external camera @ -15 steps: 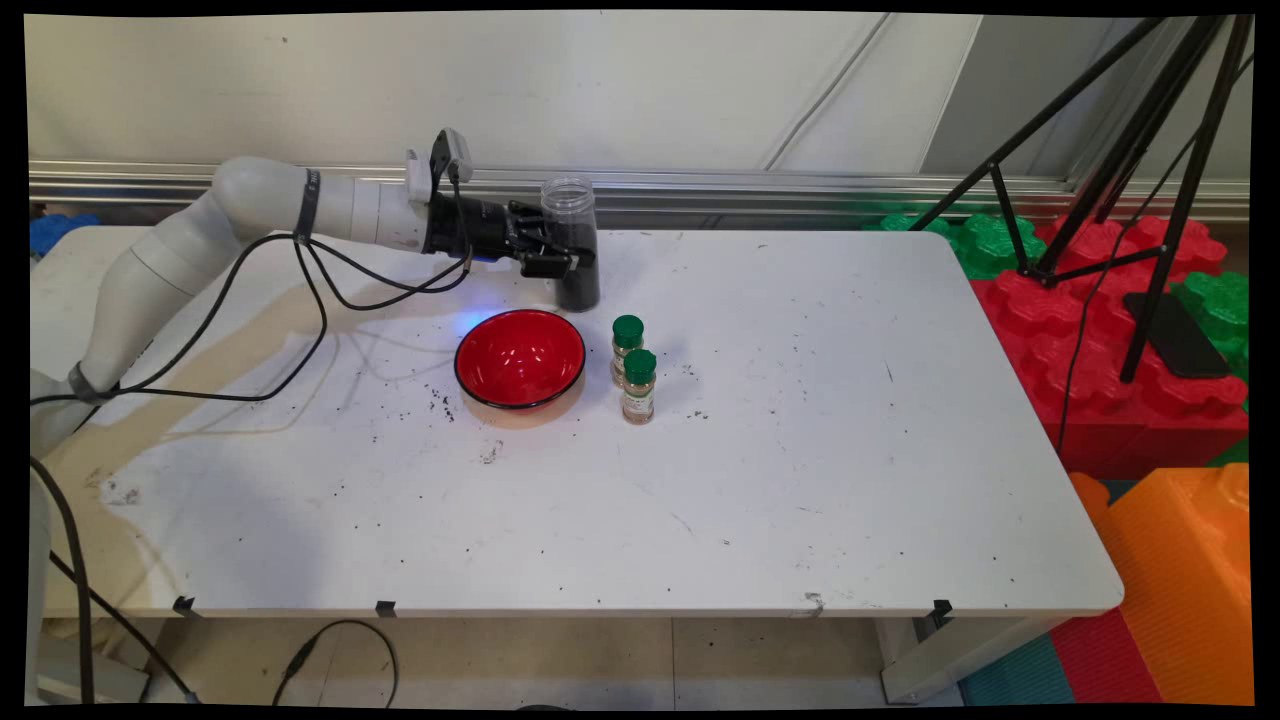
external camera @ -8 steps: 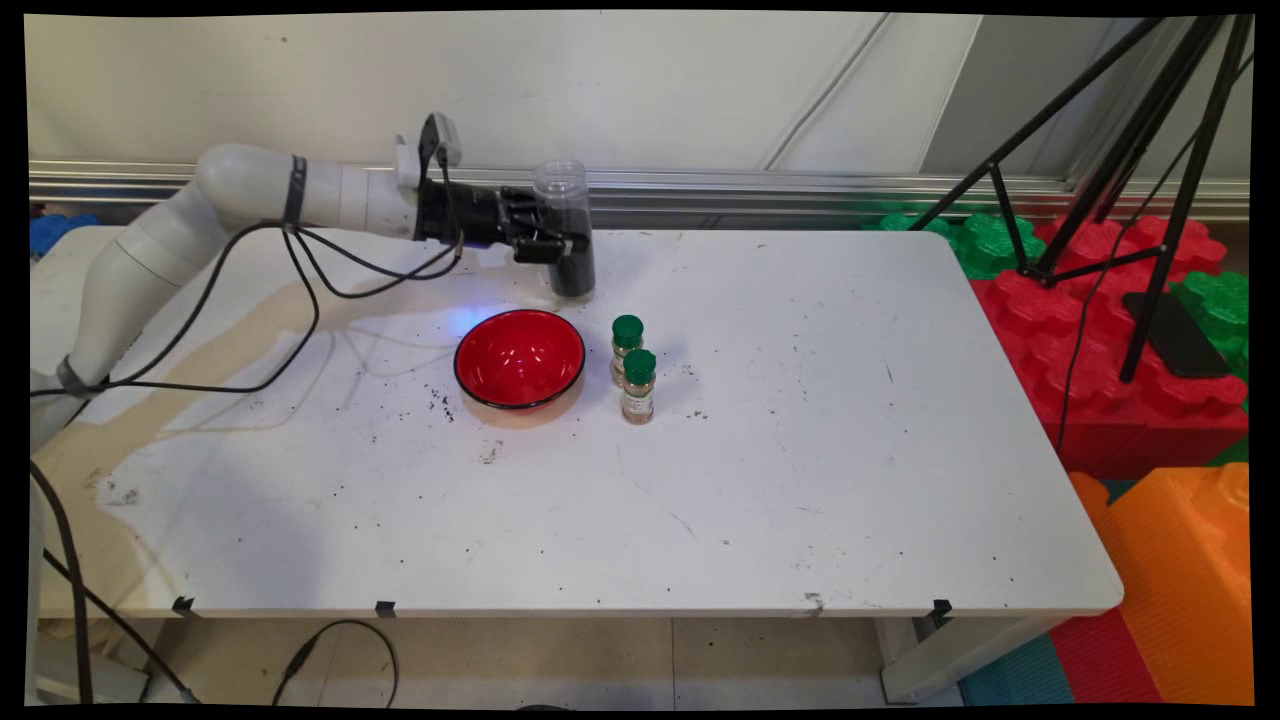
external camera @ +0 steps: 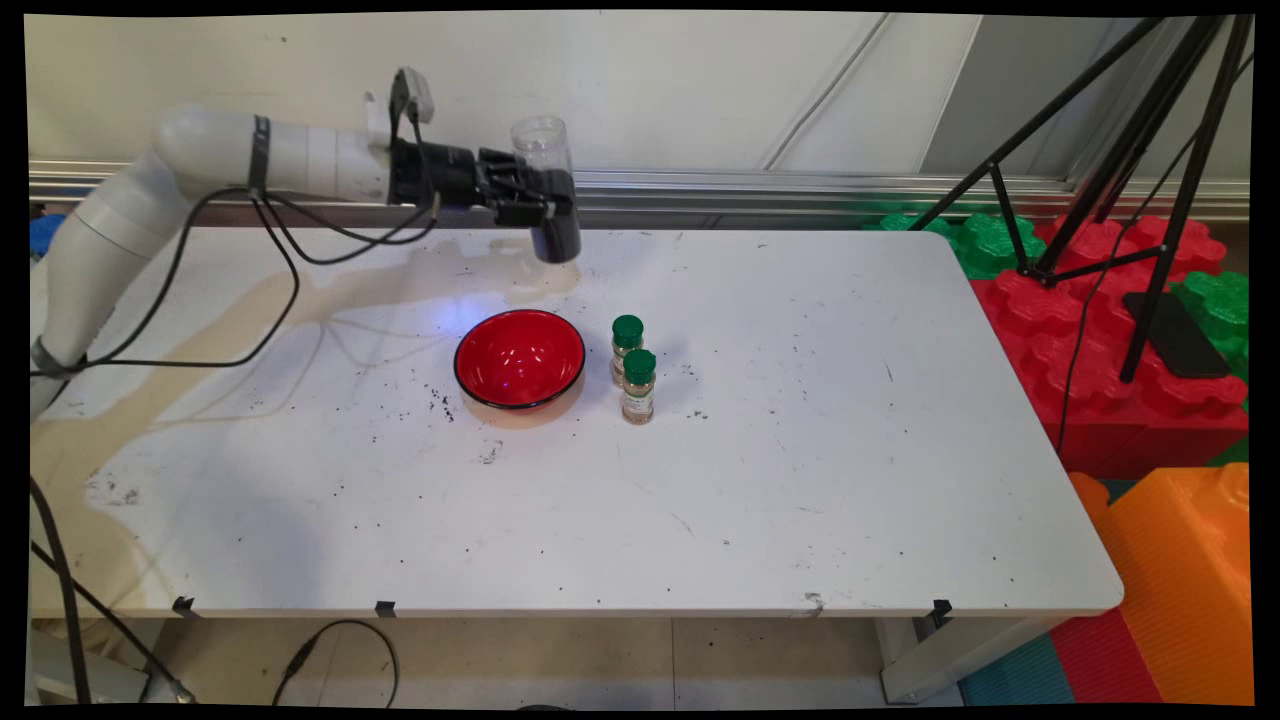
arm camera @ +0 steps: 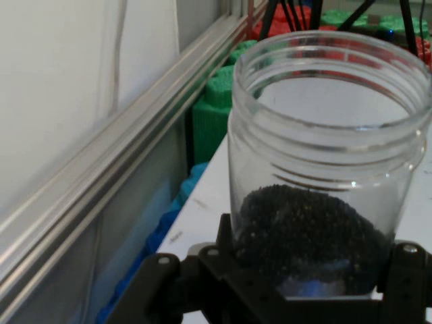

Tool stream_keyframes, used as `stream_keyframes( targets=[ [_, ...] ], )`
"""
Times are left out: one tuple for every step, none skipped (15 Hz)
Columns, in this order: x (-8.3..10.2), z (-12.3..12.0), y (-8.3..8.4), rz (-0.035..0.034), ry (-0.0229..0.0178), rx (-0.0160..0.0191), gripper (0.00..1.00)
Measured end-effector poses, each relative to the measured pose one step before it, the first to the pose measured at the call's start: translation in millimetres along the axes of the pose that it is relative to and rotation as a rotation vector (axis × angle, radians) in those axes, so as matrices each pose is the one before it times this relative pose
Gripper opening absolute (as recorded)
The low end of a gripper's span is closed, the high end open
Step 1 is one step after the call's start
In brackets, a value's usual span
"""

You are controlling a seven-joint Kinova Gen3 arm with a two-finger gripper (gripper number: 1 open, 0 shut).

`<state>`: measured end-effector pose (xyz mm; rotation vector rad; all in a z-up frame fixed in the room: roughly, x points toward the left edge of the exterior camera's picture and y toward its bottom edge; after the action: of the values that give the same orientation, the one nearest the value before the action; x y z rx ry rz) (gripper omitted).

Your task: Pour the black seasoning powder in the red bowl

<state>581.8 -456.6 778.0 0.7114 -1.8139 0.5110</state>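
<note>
Backdrop: pale wall with a metal rail along its foot, white table [external camera: 800, 480] below, speckled with dark crumbs and the arm's tan shadow toward the left.
Right side: big red, green and orange foam blocks [external camera: 1130, 370] on the floor, black tripod [external camera: 1150, 170] legs planted among them.
Arm: reaching in level from the upper left, black cables looping beneath.
Gripper [external camera: 545, 205]: clamped on the clear jar [external camera: 548, 185], fingers pressed against both sides of its lower half.
Jar: open-mouthed, no lid, upright with a slight tilt, lifted clear of the table, over the far edge near the rail.
Contents: dark grains filling the lower part; in the hand view jar [arm camera: 324, 182] looms right in front, grains heaped at the bottom, threaded rim wide and empty above, gripper [arm camera: 317, 277] linkage hugging its base.
Red bowl [external camera: 520, 358]: on the table, nearer the camera than the jar and a touch to its left, black-rimmed, nothing visible inside.
Spice bottles [external camera: 632, 368]: two small ones with green caps, standing upright just right of the bowl, one right behind the other, touching or nearly so.
Gap: jar well apart from bowl and bottles, nothing under it but bare tabletop and its own shadow.
</note>
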Motion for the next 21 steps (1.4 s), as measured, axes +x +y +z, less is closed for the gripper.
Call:
stream_keyframes(
  targets=[
    [3.92,-3.83,-0.84,0.00076,0.00115,0.00316,0.0],
    [5.63,-5.46,-1.18,0.00172,0.00084,0.00515,0.0],
    [5.58,-5.96,-0.84,0.00179,0.00034,0.00439,0.0],
    [4.76,-4.74,-0.64,0.00217,0.0,0.00294,0.0],
    [5.63,-5.15,-0.56,0.00356,-0.0004,0.00251,0.0],
    [5.26,-5.55,-0.46,0.00363,-0.00109,0.00293,0.0],
    [4.44,-4.43,-0.39,0.0038,-0.00117,0.00222,0.0],
    [4.99,-4.82,-0.54,0.00387,-0.00137,0.00239,0.0],
    [4.69,-4.95,-0.68,0.00378,-0.00103,0.00385,0.0],
    [3.75,-3.85,-0.68,0.00327,-0.00083,0.00361,0.0],
    [2.67,-2.78,-0.66,0.00389,-0.00119,0.00316,0.0],
    [2.96,-3.34,-0.66,0.00608,-0.0016,0.00356,0.0],
    [2.44,-3.04,-0.67,0.00666,-0.00169,0.00367,0.0],
    [2.38,-2.86,-0.65,0.00938,-0.00224,0.00367,0.0],
    [1.78,-2.2,-0.54,0.00865,-0.00159,0.00315,0.0],
    [1.01,-1.38,-0.16,0.00734,-0.00047,0.00208,0.0],
    [1.4,-1.73,-0.24,0.01272,-0.00089,0.00324,0.0],
    [1.44,-1.42,-0.18,0.01885,-0.00078,0.00359,0.0],
    [0.85,-1.68,0.32,0.01949,-0.00259,0.00404,0.0],
    [0.68,-1.06,0.38,0.01656,-0.00237,0.00297,0.0],
    [0.45,-0.55,0.76,0.01556,-0.00324,0.00055,0.0]
  ],
)
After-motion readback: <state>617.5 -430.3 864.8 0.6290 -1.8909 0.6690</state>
